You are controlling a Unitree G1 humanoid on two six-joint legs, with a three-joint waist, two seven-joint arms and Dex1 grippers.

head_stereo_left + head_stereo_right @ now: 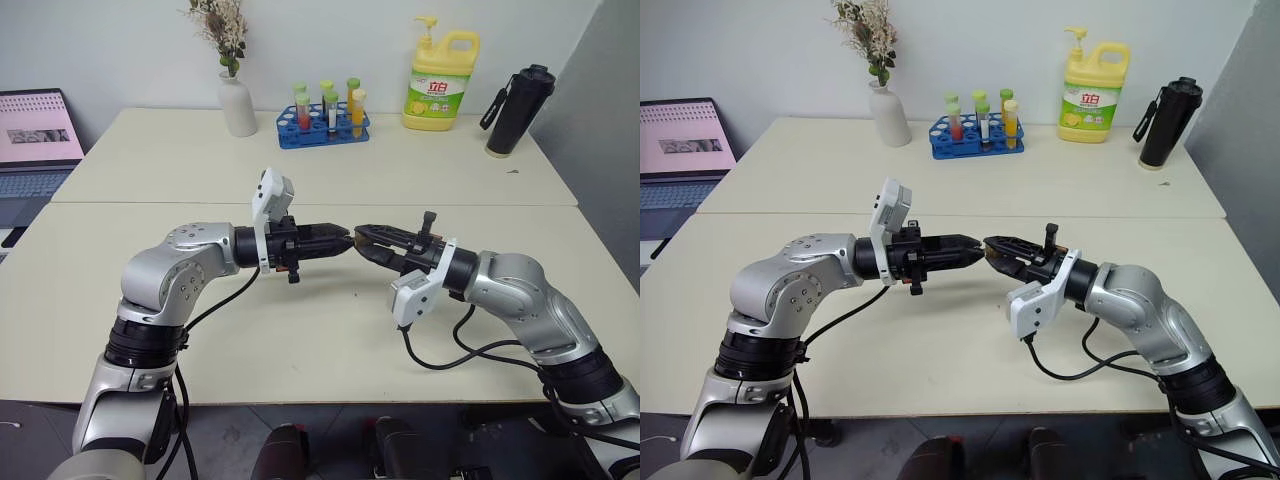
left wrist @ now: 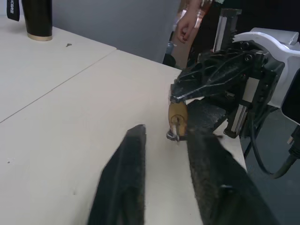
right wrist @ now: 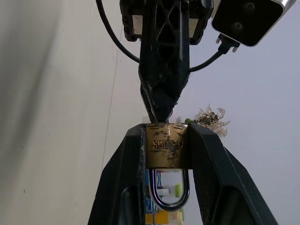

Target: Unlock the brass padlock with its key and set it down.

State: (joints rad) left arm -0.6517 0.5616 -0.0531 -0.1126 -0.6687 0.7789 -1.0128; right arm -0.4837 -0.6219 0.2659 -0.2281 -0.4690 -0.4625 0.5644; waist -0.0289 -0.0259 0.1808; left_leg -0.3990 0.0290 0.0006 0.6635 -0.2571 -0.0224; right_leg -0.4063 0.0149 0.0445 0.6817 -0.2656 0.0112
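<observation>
My right gripper [image 3: 165, 140] pinches the brass padlock [image 3: 164, 145]; my left gripper [image 1: 345, 238], nearly closed around the key [image 2: 176, 133], meets its keyway end-on.

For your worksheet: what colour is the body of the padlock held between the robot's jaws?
Golden brass; the brass padlock shows best in the right wrist view.

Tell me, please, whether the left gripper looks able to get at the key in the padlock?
Probably yes: the right gripper holds the padlock keyhole outward, and the left gripper meets it tip to tip above the table, nothing between.
</observation>
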